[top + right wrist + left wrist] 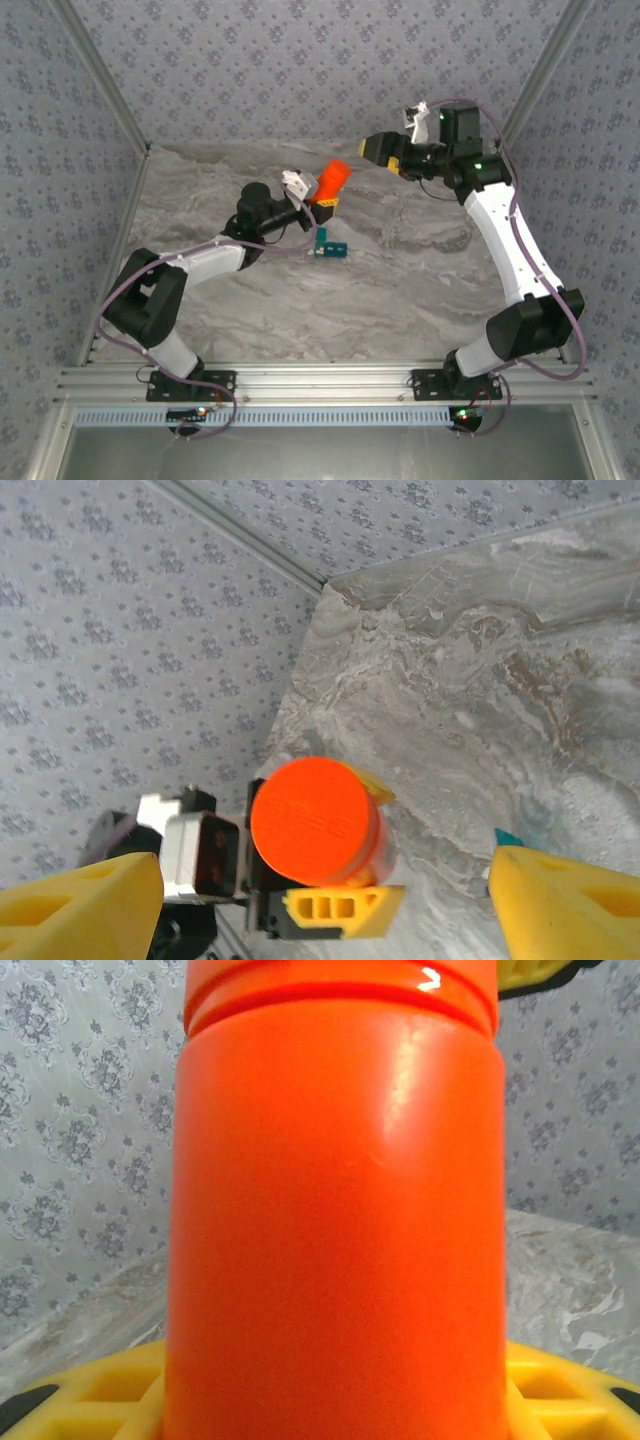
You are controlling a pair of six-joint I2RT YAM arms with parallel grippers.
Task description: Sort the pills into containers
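My left gripper is shut on the orange bottle and holds it above the table, tilted toward the back right. The bottle body sits between the yellow fingers. Its orange cap is on and faces my right wrist camera. My right gripper hangs open to the right of the bottle, apart from it, its yellow fingertips spread wide with nothing between them. The small teal container lies on the marble table just below the bottle; a corner of it shows by my right finger. The pills are out of view.
The marble table is walled by patterned panels at the back and both sides. An aluminium rail runs along the near edge by the arm bases.
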